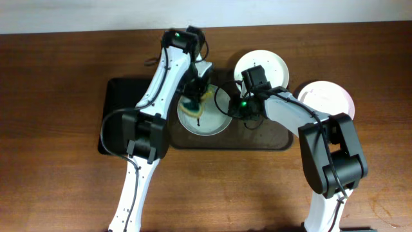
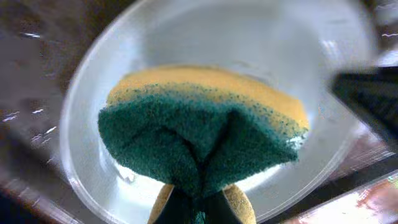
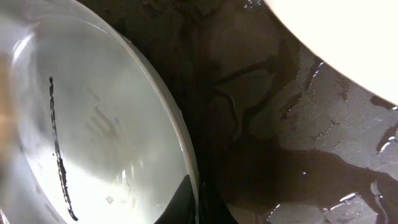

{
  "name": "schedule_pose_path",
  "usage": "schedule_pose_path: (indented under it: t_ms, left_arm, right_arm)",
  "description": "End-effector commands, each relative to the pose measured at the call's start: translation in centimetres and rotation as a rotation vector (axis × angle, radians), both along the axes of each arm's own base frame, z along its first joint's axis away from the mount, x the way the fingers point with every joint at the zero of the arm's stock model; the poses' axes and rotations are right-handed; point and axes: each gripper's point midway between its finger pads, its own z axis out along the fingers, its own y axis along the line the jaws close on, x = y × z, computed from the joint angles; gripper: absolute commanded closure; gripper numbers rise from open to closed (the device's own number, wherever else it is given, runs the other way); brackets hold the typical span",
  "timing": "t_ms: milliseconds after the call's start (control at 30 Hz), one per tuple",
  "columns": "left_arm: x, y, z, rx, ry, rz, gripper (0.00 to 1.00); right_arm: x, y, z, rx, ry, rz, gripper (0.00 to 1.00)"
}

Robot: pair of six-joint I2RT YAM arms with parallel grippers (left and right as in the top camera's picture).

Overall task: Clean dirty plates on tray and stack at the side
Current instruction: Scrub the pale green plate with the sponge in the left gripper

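A white plate (image 1: 209,122) lies in the left part of the dark brown tray (image 1: 270,134). My left gripper (image 1: 195,95) is shut on a green and yellow sponge (image 2: 199,130) held just above this plate (image 2: 186,37). My right gripper (image 1: 228,107) is shut on the plate's right rim (image 3: 186,155). A thin black streak (image 3: 57,149) runs across the plate in the right wrist view. A second plate (image 1: 267,64) sits at the tray's back right and also shows in the right wrist view (image 3: 348,37). A third plate (image 1: 328,98) lies on the table to the right of the tray.
A smaller narrow black tray (image 1: 119,103) lies left of the brown tray, under my left arm. The brown tray's floor (image 3: 280,124) is wet with patches of water. Wooden table (image 1: 51,129) surrounds everything.
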Motion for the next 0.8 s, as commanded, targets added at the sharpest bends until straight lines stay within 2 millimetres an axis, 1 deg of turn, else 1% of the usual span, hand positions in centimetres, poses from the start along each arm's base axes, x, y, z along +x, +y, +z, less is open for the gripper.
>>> schedule_pose_path:
  t_ms: [0, 33, 67, 100, 133, 167, 200, 267, 300, 333, 367, 400, 433, 467, 500, 533, 600, 667, 700, 733, 767]
  left_arm:
    - [-0.7, -0.2, -4.3, 0.026, 0.074, 0.099, 1.0]
    - [-0.5, 0.6, -6.1, 0.105, 0.052, 0.136, 1.0]
    - [-0.3, 1.9, -8.1, 0.225, 0.016, 0.209, 1.0]
    - [-1.1, 1.7, -10.0, 0.265, 0.017, 0.237, 1.0]
    - [-2.4, 1.0, -10.7, 0.262, 0.05, 0.218, 1.0]
    - [-4.9, 0.0, -10.4, 0.227, 0.146, 0.145, 1.0]
    - [-7.4, -3.1, -9.3, 0.015, 0.273, 0.008, 1.0]
    - [-9.0, -5.7, -7.7, -0.196, 0.34, -0.11, 1.0]
    - [-8.5, -6.1, -7.8, -0.22, 0.316, -0.12, 1.0]
    - [-7.3, -6.1, -8.4, -0.194, 0.275, -0.076, 1.0]
    - [-5.4, -4.6, -9.6, -0.063, 0.209, 0.059, 1.0]
    - [-3.8, -2.9, -10.1, 0.049, 0.152, 0.178, 1.0]
    - [-2.4, -1.6, -9.8, 0.117, 0.1, 0.252, 1.0]
    - [-0.5, -0.6, -9.0, 0.182, 0.014, 0.314, 1.0]
    - [1.7, -0.1, -7.8, 0.221, -0.091, 0.354, 1.0]
    - [3.7, -0.1, -6.7, 0.233, -0.184, 0.375, 1.0]
    - [7.1, -0.1, -5.5, 0.241, -0.347, 0.451, 1.0]
    - [8.0, -0.1, -5.1, 0.227, -0.379, 0.477, 1.0]
    - [7.8, -0.1, -4.8, 0.219, -0.366, 0.449, 1.0]
    - [6.9, -1.3, -3.9, 0.148, -0.315, 0.323, 1.0]
    - [6.1, -1.5, -2.8, 0.124, -0.276, 0.297, 1.0]
  right_arm:
    - [-0.5, -0.1, -1.5, -0.006, 0.029, 0.028, 0.96]
    - [-0.6, 0.0, -1.5, -0.005, 0.031, 0.032, 0.96]
    - [-0.6, -0.1, -1.5, -0.007, 0.034, 0.032, 0.96]
    - [-0.7, -0.1, -1.5, -0.01, 0.033, 0.038, 0.96]
    - [-0.7, -0.1, -1.5, -0.01, 0.033, 0.038, 0.96]
    - [-0.7, -0.1, -1.5, -0.01, 0.033, 0.038, 0.96]
    - [-0.7, -0.1, -1.5, -0.01, 0.033, 0.038, 0.96]
    - [-0.7, -0.1, -1.5, -0.01, 0.033, 0.038, 0.96]
    - [-0.7, -0.1, -1.5, -0.01, 0.033, 0.038, 0.96]
    - [-0.7, -0.1, -1.5, -0.01, 0.034, 0.038, 0.96]
    - [-0.7, -0.1, -1.5, -0.01, 0.034, 0.038, 0.96]
    - [-0.7, -0.1, -1.5, -0.01, 0.034, 0.038, 0.96]
    - [-0.7, -0.1, -1.5, -0.01, 0.033, 0.038, 0.96]
    - [-0.7, -0.1, -1.5, -0.01, 0.033, 0.038, 0.96]
    - [-0.7, -0.1, -1.5, -0.01, 0.033, 0.038, 0.96]
    - [-0.7, -0.1, -1.5, -0.01, 0.033, 0.038, 0.96]
    - [-0.7, -0.1, -1.6, -0.011, 0.034, 0.04, 0.96]
    - [-0.9, -0.2, -1.6, -0.017, 0.034, 0.055, 0.96]
    - [-0.9, -0.2, -1.6, -0.017, 0.034, 0.055, 0.96]
    - [-0.9, -0.1, -1.6, -0.018, 0.03, 0.062, 0.96]
    - [-0.8, -0.1, -1.6, -0.018, 0.026, 0.066, 0.96]
